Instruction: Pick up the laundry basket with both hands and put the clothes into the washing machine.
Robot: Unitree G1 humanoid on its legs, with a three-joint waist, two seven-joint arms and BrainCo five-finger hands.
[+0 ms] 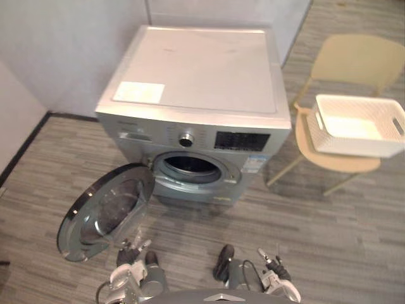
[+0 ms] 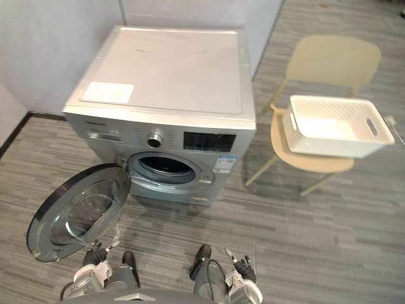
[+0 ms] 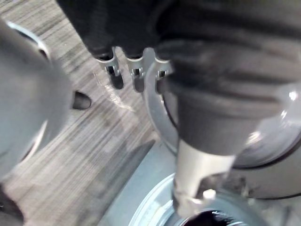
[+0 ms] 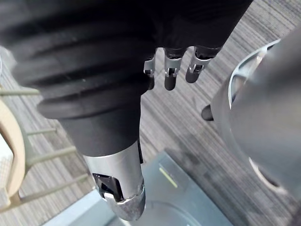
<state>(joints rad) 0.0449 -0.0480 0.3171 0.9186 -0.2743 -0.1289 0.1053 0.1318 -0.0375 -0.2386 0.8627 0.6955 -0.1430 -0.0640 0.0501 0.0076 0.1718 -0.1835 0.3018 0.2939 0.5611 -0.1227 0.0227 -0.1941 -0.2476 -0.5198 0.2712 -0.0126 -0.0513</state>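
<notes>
Grey plank floor (image 1: 354, 228), pale walls behind. The left hand (image 1: 130, 252) and right hand (image 1: 273, 265) hang low, fingers loosely apart and empty. Just beyond the left hand, the washing machine (image 1: 196, 76) has its round door (image 1: 104, 212) swung open. The white laundry basket (image 1: 354, 147) sits on a beige chair (image 1: 357, 57) to the machine's right, well apart from both hands.

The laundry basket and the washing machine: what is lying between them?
Between the washing machine and the laundry basket, the left eye view shows the edge of the chair under the basket and a strip of grey floor.
</notes>
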